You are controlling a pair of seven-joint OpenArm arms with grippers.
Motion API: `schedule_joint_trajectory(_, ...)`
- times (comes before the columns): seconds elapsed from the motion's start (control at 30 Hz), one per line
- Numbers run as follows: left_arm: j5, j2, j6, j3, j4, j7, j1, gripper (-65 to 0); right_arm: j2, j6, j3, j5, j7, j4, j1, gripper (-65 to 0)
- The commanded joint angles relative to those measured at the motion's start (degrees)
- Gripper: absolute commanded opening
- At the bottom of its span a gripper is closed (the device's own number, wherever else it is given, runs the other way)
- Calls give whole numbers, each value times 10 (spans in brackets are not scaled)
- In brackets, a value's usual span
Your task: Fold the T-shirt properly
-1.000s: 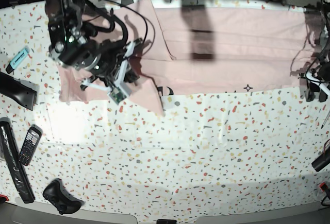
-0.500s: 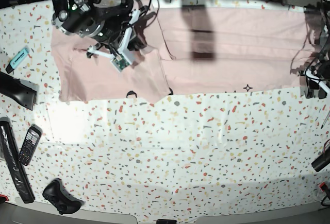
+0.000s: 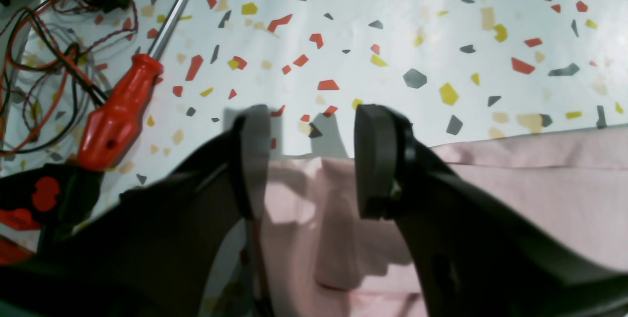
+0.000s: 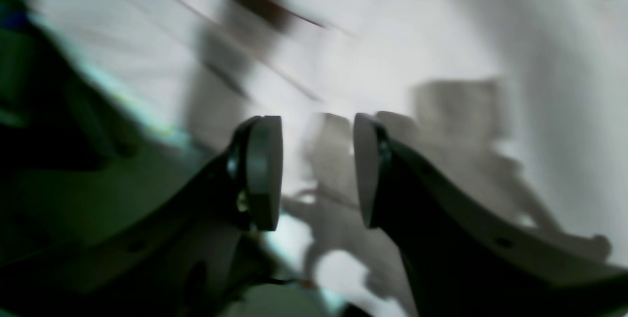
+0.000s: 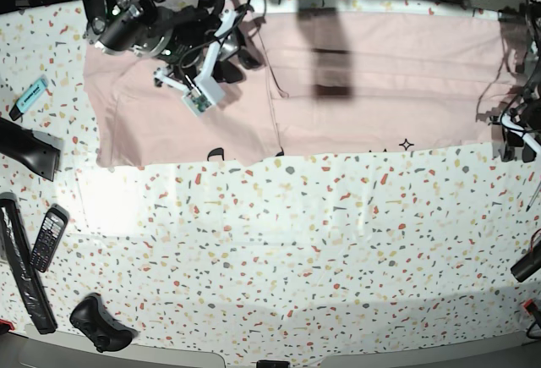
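T-shirt (image 5: pixel 372 80): a pale pink shirt spread flat across the far half of the speckled worktop (image 5: pixel 279 249), running nearly the full width of the base view; a crease runs down it left of centre, and bits of black lettering peek out along its near edge.

Right gripper (image 5: pixel 226 53): raised above the shirt's left part on the base view's left, the arm reaching in from the far-left corner. Its own camera (image 4: pixel 316 170) shows the two pads parted with clear space between them and nothing held — the background there is too blurred to read.

Left gripper (image 3: pixel 311 160): parked at the shirt's right-hand end. The wrist view shows the pads apart, gripping nothing, the shirt's edge (image 3: pixel 515 184) lying just under and behind them, its hem meeting bare worktop (image 3: pixel 392 37). Whether the pads touch the cloth I cannot tell.

Beside the left arm: a red-handled screwdriver (image 3: pixel 125 96) lies on the worktop to one side of the gripper, next to a tangle of red and black wires (image 3: pixel 44 57).

Near-left clutter in the base view: a small teal object (image 5: pixel 32 93) beside the shirt's left edge; below it a black wedge-shaped item (image 5: pixel 30 150); then a handset with a keypad (image 5: pixel 49 237) next to a long black bar (image 5: pixel 24 273) — and a black controller-like object (image 5: pixel 100 323) at the front edge. All lie well apart from the shirt.

Shadows: a dark upright band (image 5: pixel 325 51) falls across the middle of the shirt.
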Motion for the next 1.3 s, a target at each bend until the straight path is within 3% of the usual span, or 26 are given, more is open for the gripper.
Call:
schedule_joint_trajectory(0.0,-2,-12,1,-5,11,-10,-8,-388,3,20,1,29,1,12,3,-411)
schedule_joint_trajectory(0.13,-5,-18,1,-5,11,8,-7,-388,4,30,2,74,-11,12,4,-411)
schedule_joint_trajectory(0.33,-106,-61,1,-16,11,47,7,-388,5,30,10,40,-12,12,30,-411)
schedule_joint_trajectory(0.43,-119,-70,-2,-43,11,63,25,-388,5,30,26,29,-14,12,43,-411)
schedule_joint_trajectory(0.53,-129,-70,-27,-89,11,64,56,-388,5,30,49,30,-13,12,51,-411)
schedule_joint_trajectory(0.73,-237,-70,-83,-182,11,77,119,-388,5,30,89,31,-11,12,55,-411)
schedule_joint_trajectory(0.87,-278,-64,-113,-188,4,96,141,-388,5,30,96,31,-12,12,55,-411)
schedule_joint_trajectory(1.0,-284,-43,-116,-188,-19,93,141,-388,5,30,96,31,-14,12,55,-411)
schedule_joint_trajectory(1.13,-286,-31,-139,-188,-54,92,142,-388,5,30,96,31,-14,12,55,-411)
schedule_joint_trajectory(1.27,-326,-22,-152,-188,-77,96,142,-388,5,30,96,31,-13,12,56,-411)
